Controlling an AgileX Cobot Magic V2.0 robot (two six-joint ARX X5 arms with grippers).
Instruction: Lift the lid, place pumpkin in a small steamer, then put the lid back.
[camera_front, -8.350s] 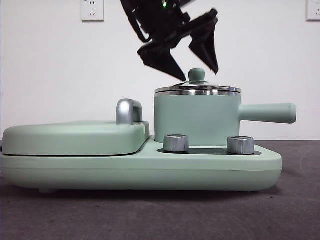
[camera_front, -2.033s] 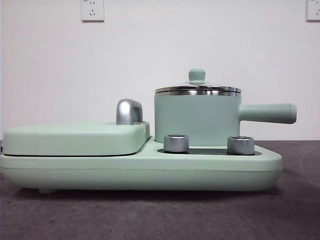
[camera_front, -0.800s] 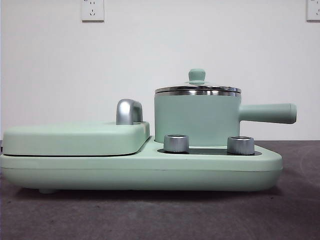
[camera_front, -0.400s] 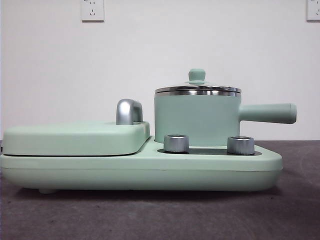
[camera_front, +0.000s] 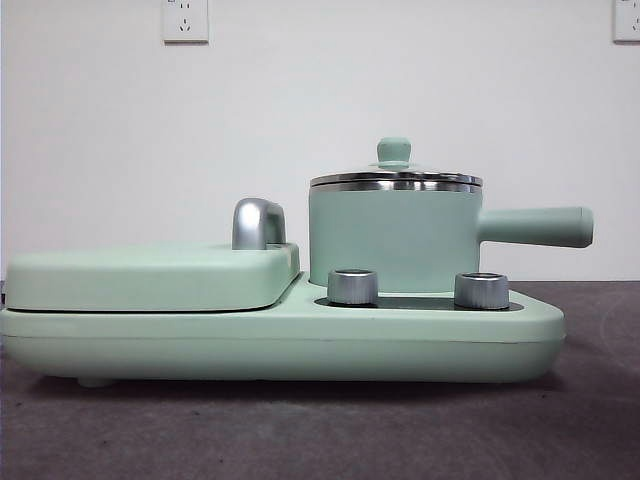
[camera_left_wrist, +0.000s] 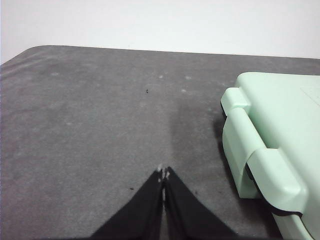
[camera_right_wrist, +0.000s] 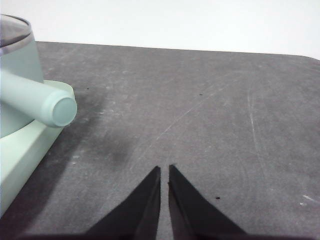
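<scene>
Small steamer (camera_front: 395, 238), a mint-green cylindrical pot with a steel rim and a long straight side handle, seated upright on the wide mint-green cooker base (camera_front: 280, 340), behind two steel dials. Capped by the lid (camera_front: 395, 180), a round glass disc with a shiny steel rim, lying level and flush on the pot. No pumpkin visible in any view; lid seen edge-on, so impossible to tell whether anything sits inside. Probably already finished, with the lid back on. For another lift: approach from straight above, spread wide around the small mint-green knob (camera_front: 394, 150), centre on it, close below its bulge, then rise vertically until the rim clears, so as not to tip or drag the pot. Better kept clear of the protruding handle. Left gripper (camera_left_wrist: 163, 175) parked low over bare grey table beside the base, tips pressed together, holding nothing. Right gripper (camera_right_wrist: 164, 170) parked likewise just beyond the handle's end, tips all but touching, also empty.
</scene>
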